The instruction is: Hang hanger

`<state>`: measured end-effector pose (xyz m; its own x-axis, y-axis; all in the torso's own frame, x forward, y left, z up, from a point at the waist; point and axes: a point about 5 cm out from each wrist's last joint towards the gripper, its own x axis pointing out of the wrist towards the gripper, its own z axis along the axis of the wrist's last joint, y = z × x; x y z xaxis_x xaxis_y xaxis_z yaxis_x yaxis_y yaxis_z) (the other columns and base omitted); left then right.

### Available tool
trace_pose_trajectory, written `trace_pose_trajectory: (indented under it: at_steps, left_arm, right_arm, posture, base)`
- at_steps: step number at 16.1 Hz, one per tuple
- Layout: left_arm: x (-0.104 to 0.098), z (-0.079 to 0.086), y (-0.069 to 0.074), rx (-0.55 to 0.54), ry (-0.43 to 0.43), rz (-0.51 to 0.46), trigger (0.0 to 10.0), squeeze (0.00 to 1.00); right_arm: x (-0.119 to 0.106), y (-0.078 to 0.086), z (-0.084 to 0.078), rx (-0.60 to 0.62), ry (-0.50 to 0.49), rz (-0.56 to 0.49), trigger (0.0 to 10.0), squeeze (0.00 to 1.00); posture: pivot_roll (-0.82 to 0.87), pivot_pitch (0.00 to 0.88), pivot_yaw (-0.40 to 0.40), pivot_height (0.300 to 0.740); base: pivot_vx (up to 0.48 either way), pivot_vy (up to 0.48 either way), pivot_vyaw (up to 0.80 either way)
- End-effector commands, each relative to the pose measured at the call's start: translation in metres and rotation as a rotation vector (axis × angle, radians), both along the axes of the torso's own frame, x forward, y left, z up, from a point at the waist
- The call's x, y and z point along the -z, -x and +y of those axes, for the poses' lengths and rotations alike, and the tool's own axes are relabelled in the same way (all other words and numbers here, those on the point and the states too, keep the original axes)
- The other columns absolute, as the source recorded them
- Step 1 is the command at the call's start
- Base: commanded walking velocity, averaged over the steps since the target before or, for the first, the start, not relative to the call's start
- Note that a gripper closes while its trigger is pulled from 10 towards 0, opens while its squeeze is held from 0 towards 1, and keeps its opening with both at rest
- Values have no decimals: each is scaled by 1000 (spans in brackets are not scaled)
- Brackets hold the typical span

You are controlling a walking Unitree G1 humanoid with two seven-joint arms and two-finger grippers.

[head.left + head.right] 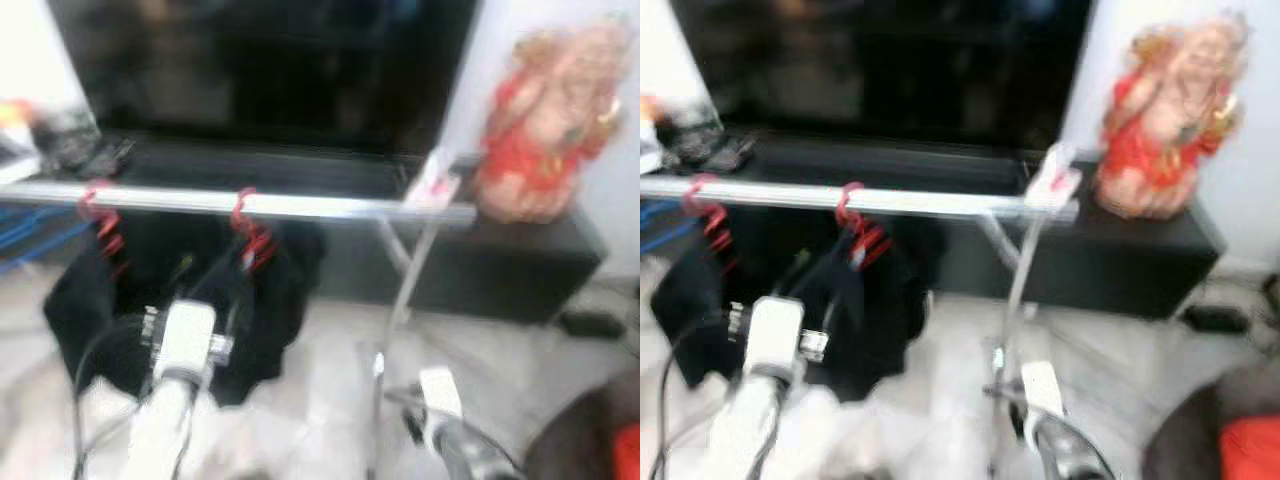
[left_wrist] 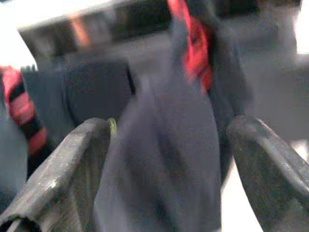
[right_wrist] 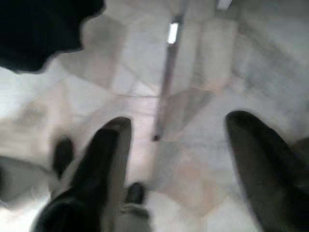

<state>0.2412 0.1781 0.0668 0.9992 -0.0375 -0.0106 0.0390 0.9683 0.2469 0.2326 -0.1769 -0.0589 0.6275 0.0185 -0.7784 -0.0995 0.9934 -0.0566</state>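
A silver rail point(image 1: 300, 205) runs across the scene at chest height. Two red hangers hook over it, one at the left point(image 1: 97, 212) and one near the middle point(image 1: 248, 225), each carrying a black garment point(image 1: 270, 300). My left gripper point(image 2: 169, 130) is open just below the middle hanger point(image 2: 193, 43), with the dark cloth point(image 2: 164, 159) between its spread fingers. The left arm point(image 1: 185, 345) reaches up towards that garment. My right gripper point(image 3: 178, 121) is open and low, over the pale floor beside the rack's foot point(image 3: 166, 72). The pictures are blurred.
Behind the rail stand a large black TV point(image 1: 260, 70) and a low black cabinet point(image 1: 520, 265) with a red and gold statue point(image 1: 550, 120) on it. The rack's slanted upright point(image 1: 405, 290) stands between my arms. Clutter point(image 1: 60, 140) lies at far left.
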Motion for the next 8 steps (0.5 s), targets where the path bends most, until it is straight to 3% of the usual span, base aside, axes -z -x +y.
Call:
trace_pose_trajectory:
  at_steps: [1,6,8]
  left_arm:
    - [-12,-3,-8,14,-17,-50,10000,0]
    - [-10,-1,-13,12,-21,-38,10000,0]
    - [-1,1,-22,-12,-9,26,10000,0]
  right_arm:
    - [3,4,-1,-1,2,14,10000,0]
    - [2,5,-4,4,3,15,10000,0]
    - [3,4,1,4,-2,14,10000,0]
  posture:
    - [-72,0,-25,740]
    - [-69,0,-25,740]
    - [-69,0,-22,740]
  base:
    - [-281,0,0]
    - [-283,0,0]
    - [-135,0,0]
